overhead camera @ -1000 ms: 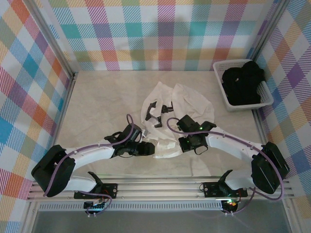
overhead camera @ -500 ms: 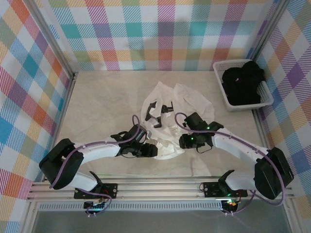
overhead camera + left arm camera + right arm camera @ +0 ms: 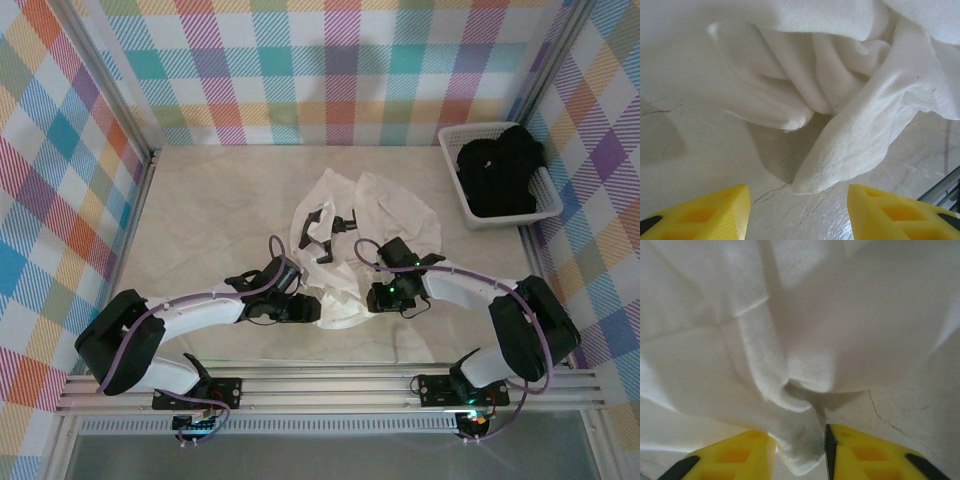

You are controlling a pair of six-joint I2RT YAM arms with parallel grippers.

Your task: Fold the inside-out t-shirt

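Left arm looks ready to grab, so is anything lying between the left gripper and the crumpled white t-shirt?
Nothing visible does. Only a bare strip of the pale marble-patterned table separates the open left gripper from the nearest hem of the crumpled white cloth t-shirt.

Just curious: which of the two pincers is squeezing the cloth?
The right pincer: its fingers close around a white t-shirt fold; the left pincer stands wide open.

My left gripper (image 3: 797, 192) points to three o'clock, jaws wide; my right gripper (image 3: 797, 436), pointing nine o'clock, pinches the t-shirt (image 3: 805, 340)
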